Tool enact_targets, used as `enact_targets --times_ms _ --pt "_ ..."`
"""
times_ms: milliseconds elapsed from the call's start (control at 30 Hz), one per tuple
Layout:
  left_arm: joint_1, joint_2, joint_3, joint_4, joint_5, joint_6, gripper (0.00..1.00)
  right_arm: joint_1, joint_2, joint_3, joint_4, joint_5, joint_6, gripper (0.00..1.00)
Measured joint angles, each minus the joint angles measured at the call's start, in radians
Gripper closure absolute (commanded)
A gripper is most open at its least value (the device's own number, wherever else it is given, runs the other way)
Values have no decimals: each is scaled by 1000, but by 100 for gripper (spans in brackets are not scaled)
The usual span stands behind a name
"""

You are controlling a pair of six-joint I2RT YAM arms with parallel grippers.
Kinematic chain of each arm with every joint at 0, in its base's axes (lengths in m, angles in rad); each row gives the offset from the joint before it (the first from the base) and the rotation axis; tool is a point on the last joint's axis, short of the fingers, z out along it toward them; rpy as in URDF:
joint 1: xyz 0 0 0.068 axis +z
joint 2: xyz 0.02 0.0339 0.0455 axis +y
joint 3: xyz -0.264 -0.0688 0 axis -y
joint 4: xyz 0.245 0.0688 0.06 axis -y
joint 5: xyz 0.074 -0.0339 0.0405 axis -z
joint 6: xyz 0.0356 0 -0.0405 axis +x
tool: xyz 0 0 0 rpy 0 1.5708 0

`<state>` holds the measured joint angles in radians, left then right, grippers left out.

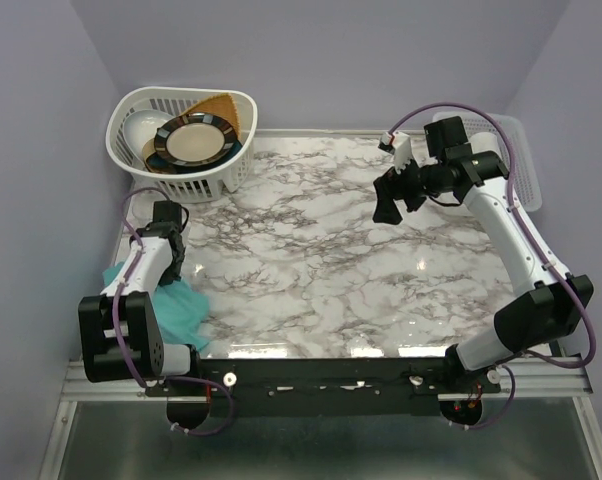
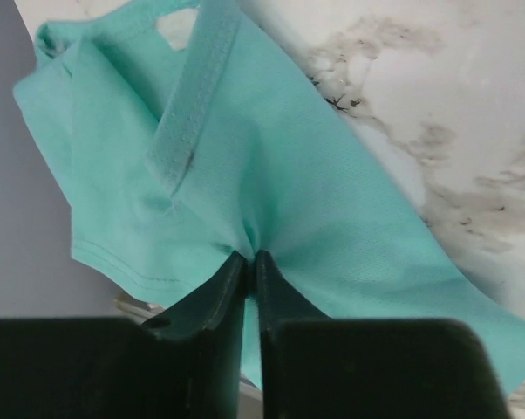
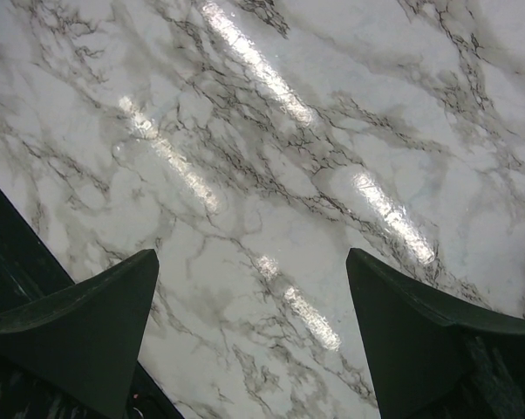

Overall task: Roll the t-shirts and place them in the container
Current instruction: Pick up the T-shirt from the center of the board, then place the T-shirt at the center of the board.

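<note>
Pinching teal t-shirt (image 1: 186, 310), left gripper (image 2: 250, 262) clenched, lower left, prob. to drag it centre. Meanwhile right gripper (image 3: 249, 262) spread, empty.

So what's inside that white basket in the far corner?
The white basket holds a dark-rimmed plate with a cream centre, a tan piece behind it and a white dish beside it. Whatever lies beneath them is covered.

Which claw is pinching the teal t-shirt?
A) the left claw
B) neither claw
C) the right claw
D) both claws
A: the left claw is shut on a fold of the t-shirt, while the right claw hangs open over the marble table.
</note>
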<state>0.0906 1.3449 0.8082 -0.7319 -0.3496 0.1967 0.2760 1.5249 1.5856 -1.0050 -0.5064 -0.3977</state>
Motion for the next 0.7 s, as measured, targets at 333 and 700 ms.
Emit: enact_targets --times_ms 333,700 --pt "8 -38 231 -132 162 74 100 0 -6 -27 6 36 -4 1" --pt "-256 -231 536 -235 750 285 100 -15 -31 -42 32 111 -47 1"
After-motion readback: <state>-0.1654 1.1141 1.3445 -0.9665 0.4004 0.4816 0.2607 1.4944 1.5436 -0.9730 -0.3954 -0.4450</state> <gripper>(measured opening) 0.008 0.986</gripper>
